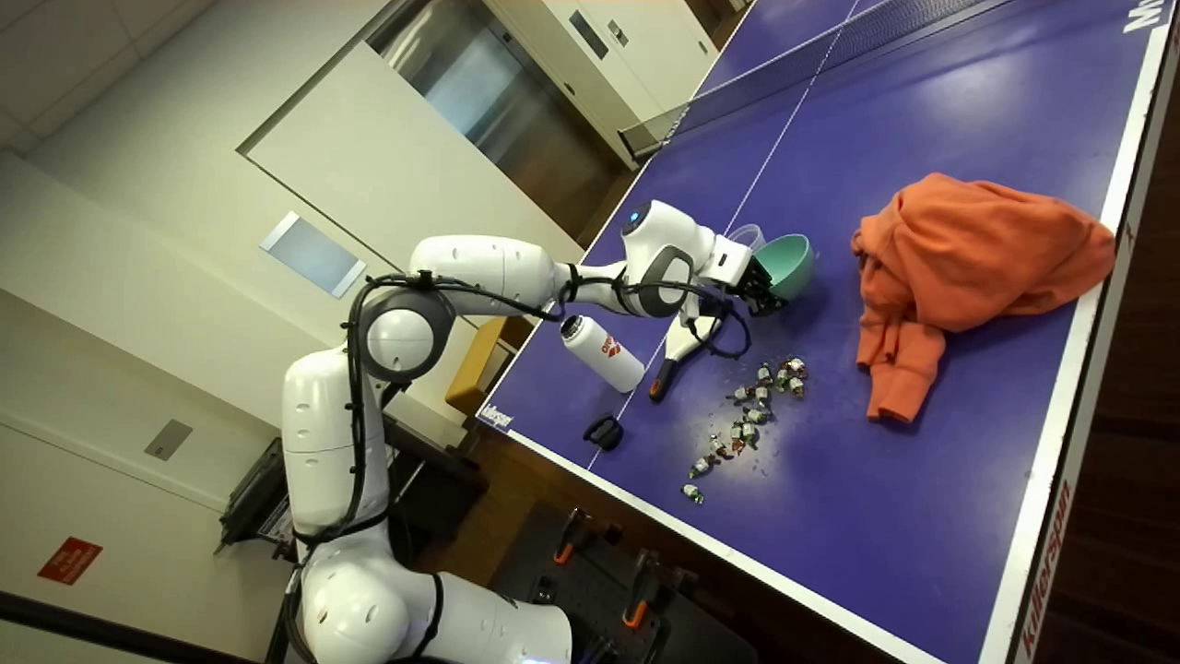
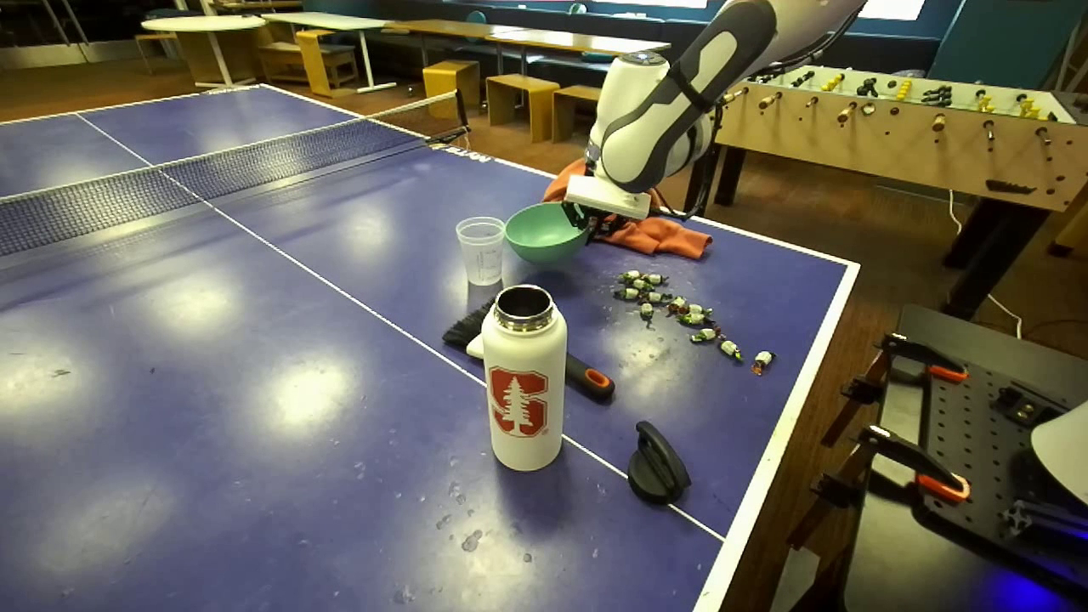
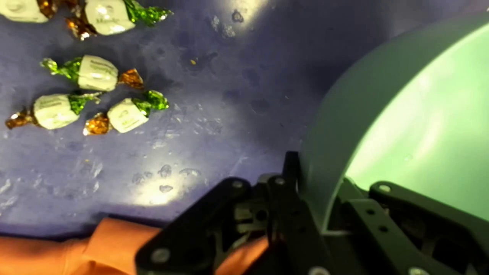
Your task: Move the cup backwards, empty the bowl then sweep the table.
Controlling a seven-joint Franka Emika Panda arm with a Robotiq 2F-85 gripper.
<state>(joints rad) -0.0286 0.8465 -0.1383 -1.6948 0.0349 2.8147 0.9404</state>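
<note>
My gripper (image 3: pixel 318 179) is shut on the rim of the teal-green bowl (image 3: pixel 431 133), one finger outside the wall and the other inside it. In an exterior view the bowl (image 1: pixel 790 261) is tilted, and it appears to hang just above the blue table (image 2: pixel 195 442). What shows of its inside holds nothing. Beside the bowl stands a translucent plastic cup (image 2: pixel 482 252), upright and apart from the fingers; in an exterior view the cup (image 1: pixel 749 237) is partly hidden behind the bowl and hand. Several wrapped candies (image 1: pixel 756 415) lie scattered on the table.
A brush (image 2: pixel 588 376) with a black handle lies near a white bottle (image 2: pixel 525 382) that stands uncapped. Close to the table edge rests a black lid (image 2: pixel 659 466). An orange sweatshirt (image 1: pixel 977 249) is heaped beyond the bowl, and a net (image 1: pixel 820 60) crosses the table.
</note>
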